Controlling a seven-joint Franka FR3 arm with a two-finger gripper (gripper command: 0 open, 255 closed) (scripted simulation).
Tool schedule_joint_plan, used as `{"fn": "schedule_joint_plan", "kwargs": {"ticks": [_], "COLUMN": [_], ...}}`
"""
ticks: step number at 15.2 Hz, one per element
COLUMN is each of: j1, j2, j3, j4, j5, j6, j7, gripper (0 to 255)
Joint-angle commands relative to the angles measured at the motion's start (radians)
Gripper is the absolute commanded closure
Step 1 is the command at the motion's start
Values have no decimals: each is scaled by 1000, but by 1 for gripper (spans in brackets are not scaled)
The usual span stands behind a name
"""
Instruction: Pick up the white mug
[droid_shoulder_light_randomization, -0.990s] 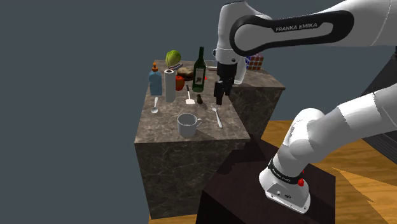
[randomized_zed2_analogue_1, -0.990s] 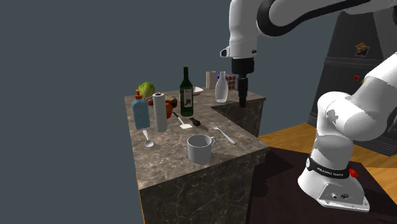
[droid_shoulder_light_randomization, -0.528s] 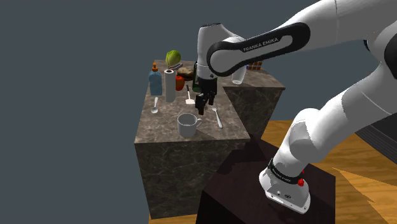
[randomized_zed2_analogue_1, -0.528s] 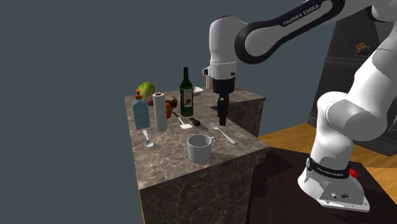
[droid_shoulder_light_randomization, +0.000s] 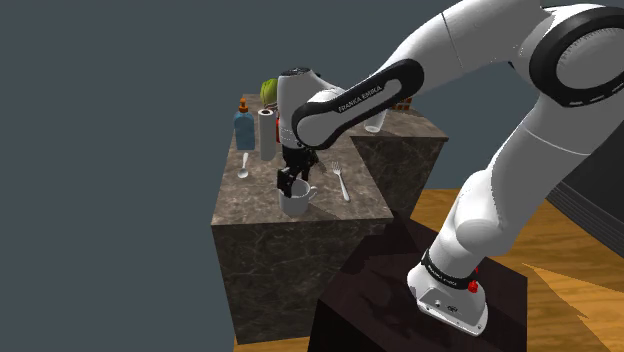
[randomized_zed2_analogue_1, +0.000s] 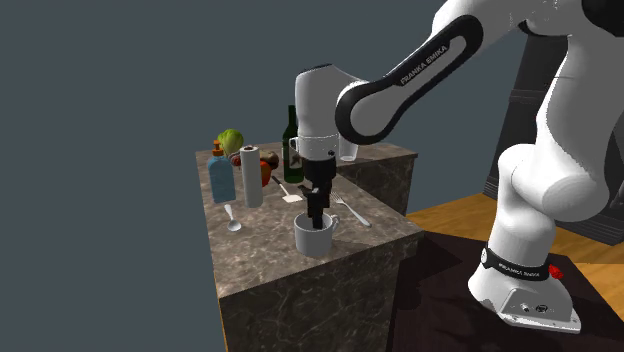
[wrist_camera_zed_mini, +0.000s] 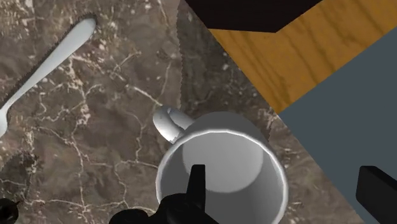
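Observation:
The white mug (droid_shoulder_light_randomization: 297, 204) stands upright near the front edge of the dark marble counter (droid_shoulder_light_randomization: 260, 210), its handle turned toward the fork (droid_shoulder_light_randomization: 341, 182). My black gripper (droid_shoulder_light_randomization: 290, 184) hangs directly over the mug and is open. In the wrist view one finger (wrist_camera_zed_mini: 196, 183) reaches down inside the mug (wrist_camera_zed_mini: 219, 167), while the other finger (wrist_camera_zed_mini: 375, 189) stays well outside its wall, past the counter's edge. Neither finger touches the mug. In the second exterior view the gripper (randomized_zed2_analogue_1: 317, 212) dips into the mouth of the mug (randomized_zed2_analogue_1: 316, 237).
Behind the mug stand a blue bottle (droid_shoulder_light_randomization: 244, 128), a paper towel roll (droid_shoulder_light_randomization: 266, 135) and a dark green wine bottle (randomized_zed2_analogue_1: 292, 146). A spoon (droid_shoulder_light_randomization: 243, 165) lies by them. The counter drops off just in front of the mug, with wood floor (wrist_camera_zed_mini: 305, 44) below.
The arm swung toward the shoulder view's left and came down, from beside the wine bottle to over the mug. One finger now reaches into the mug.

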Motion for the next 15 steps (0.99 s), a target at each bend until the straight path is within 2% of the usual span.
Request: {"fn": "schedule_joint_plan", "kwargs": {"ticks": [1, 2, 10, 12, 13, 15], "j1": [1, 3, 5, 5, 5, 5], "j2": [84, 124, 200, 199, 197, 197], "j3": [10, 14, 11, 11, 11, 12], "j4": [43, 64, 35, 35, 32, 32], "j5": [-28, -44, -73, -73, -72, -72], "j6": [45, 65, 166, 166, 167, 167], "j7": [33, 50, 75, 75, 75, 75], "gripper": [0, 0, 0, 0, 255, 255]}}
